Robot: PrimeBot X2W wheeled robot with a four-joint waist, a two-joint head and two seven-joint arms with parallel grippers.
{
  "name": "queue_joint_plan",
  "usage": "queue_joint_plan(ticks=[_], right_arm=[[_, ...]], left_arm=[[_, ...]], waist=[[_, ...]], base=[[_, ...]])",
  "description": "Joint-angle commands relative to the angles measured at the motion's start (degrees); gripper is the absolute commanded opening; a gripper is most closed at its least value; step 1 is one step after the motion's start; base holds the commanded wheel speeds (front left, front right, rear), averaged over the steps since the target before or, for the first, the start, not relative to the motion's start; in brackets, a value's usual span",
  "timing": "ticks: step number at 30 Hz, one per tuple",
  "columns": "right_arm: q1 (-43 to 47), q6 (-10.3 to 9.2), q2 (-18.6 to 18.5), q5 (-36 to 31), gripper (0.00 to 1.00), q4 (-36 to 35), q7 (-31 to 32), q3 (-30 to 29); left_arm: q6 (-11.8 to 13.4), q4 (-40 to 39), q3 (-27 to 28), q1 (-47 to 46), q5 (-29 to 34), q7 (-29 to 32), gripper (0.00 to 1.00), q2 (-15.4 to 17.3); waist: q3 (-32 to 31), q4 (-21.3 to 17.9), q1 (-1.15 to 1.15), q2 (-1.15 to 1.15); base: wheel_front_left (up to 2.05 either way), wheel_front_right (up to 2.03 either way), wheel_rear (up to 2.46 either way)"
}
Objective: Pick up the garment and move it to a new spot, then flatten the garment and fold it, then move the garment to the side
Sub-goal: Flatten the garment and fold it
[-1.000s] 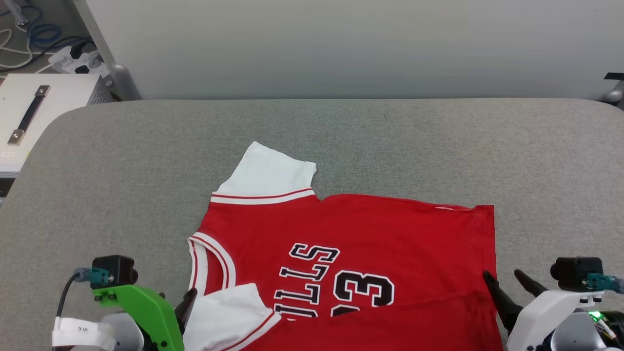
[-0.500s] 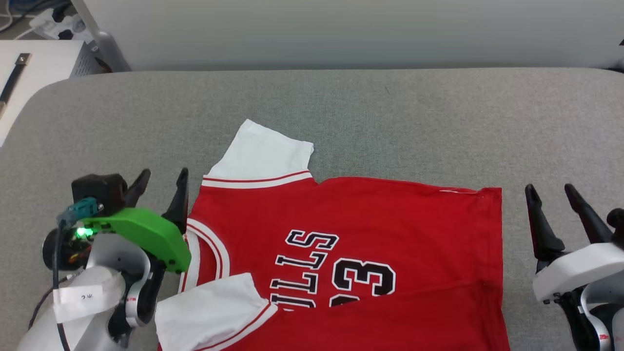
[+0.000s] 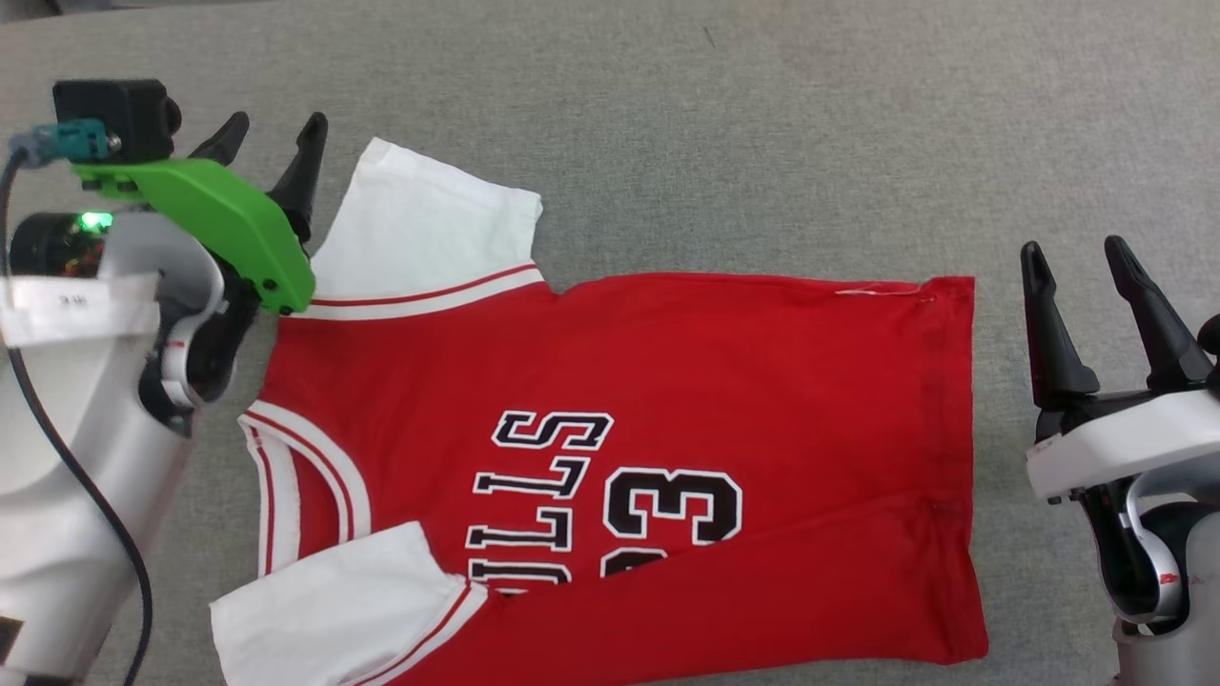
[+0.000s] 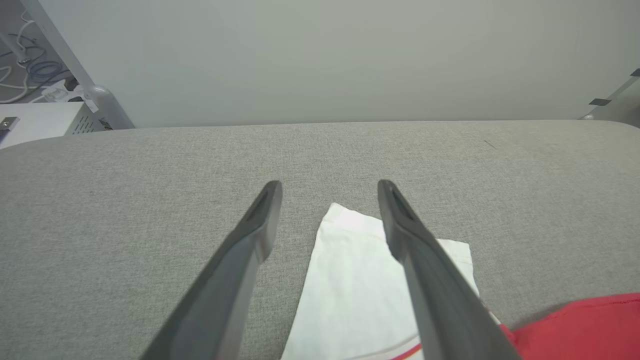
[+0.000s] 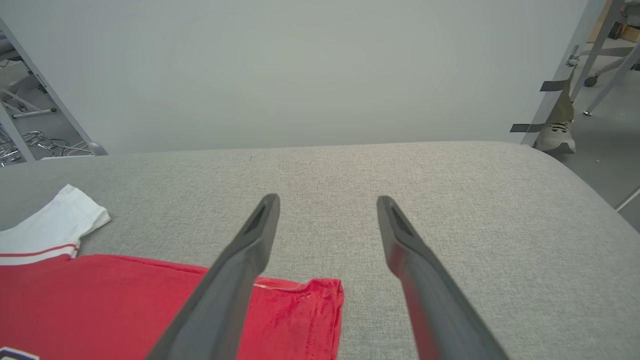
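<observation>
On the grey padded table (image 3: 810,124) I see the garment (image 3: 724,381) spread flat, collar toward my left, its near edge folded over the lettering. My left gripper (image 3: 273,122) hangs with jaws apart just beside the far white sleeve (image 3: 429,229). My right gripper (image 3: 1071,248), likewise spread and empty, stands just off the hem (image 3: 958,429).

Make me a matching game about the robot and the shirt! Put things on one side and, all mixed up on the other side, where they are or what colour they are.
Things:
1 left gripper
2 right gripper
3 far sleeve
4 number 23

Matches:
A white
B open, beside the hem
C black with white edges
D open, beside the far sleeve

Pairs: 1-D, 2-B, 3-A, 4-C
</observation>
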Motion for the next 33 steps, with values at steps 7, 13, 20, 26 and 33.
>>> queue_joint_plan(ticks=[7,13,20,26,33], right_arm=[[-2.7,-0.04,-0.1,1.0,1.00,1.7,-1.7,1.1],[-3.4,-0.04,0.0,1.8,1.00,2.4,-2.5,1.8],[-4.1,-0.04,-0.1,2.4,1.00,2.8,-3.0,2.6],[-4.5,-0.04,-0.3,2.9,1.00,3.5,-2.6,2.2],[-5.7,-0.04,-2.3,6.3,1.00,5.9,1.6,3.7]], left_arm=[[-5.8,8.7,-1.9,-10.0,-5.1,16.3,1.00,2.9],[-7.0,11.7,-3.3,-14.3,-7.2,26.4,1.00,3.9],[-6.4,15.2,-5.3,-15.4,-7.6,32.5,1.00,4.0],[-5.7,16.9,-7.4,-13.5,-9.9,39.9,0.00,2.6],[-4.7,17.0,-6.8,-13.3,-10.6,39.0,0.00,1.9]], waist=[[6.3,-5.9,-0.01,0.00],[8.7,-7.4,-0.01,0.00],[10.6,-8.3,-0.01,0.00],[10.8,-8.3,-0.01,0.00],[10.2,-8.4,-0.01,0.00]], base=[[0.00,0.00,0.00],[0.00,0.00,0.00],[0.00,0.00,0.00],[0.00,0.00,0.00],[0.00,0.00,0.00]])
